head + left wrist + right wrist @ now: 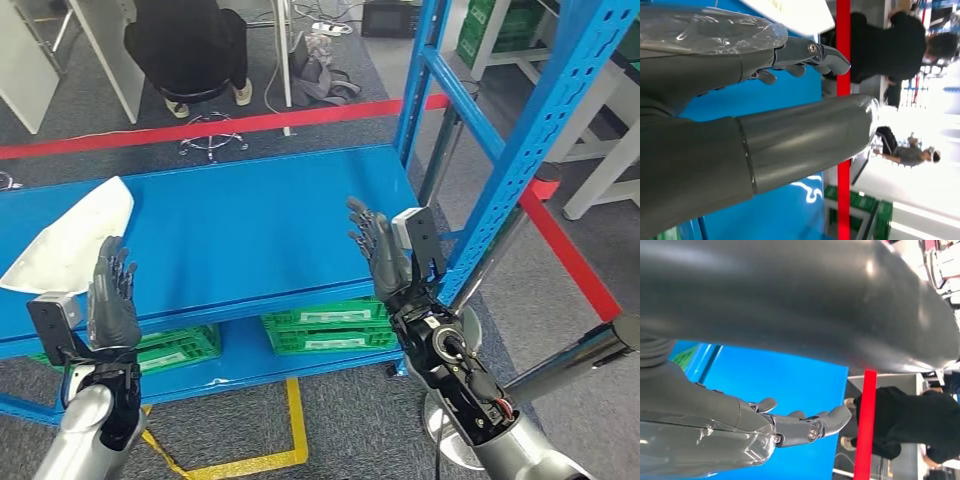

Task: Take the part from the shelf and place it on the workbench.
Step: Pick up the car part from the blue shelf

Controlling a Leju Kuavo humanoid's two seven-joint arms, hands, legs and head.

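I hold both arms raised in front of a blue shelf (249,230), my palms turned toward each other over its near edge. My left hand (113,300) is upright with its fingers (115,268) straight and spread apart, and nothing is in it. My right hand (381,252) stands the same way above the right end of the shelf board, fingers (362,225) extended and apart, holding nothing. From my left wrist I see the thick grey thumb (806,140) and the darker fingers (817,52) stretched out above the blue surface; from my right wrist the fingers (813,425) also lie straight over the blue.

The white part (72,245) lies flat on the shelf board at its left end, just beyond my left hand and partly hidden behind it; I cannot tell whether my fingertips touch it. It is well apart from my right hand.

Green crates (328,325) sit on the lower level of the shelf. A blue upright post (528,130) rises at the right. Red tape (226,125) runs across the grey floor behind the shelf, and a person in black (189,45) sits on a stool beyond it. Yellow tape (294,430) marks the floor near my feet.
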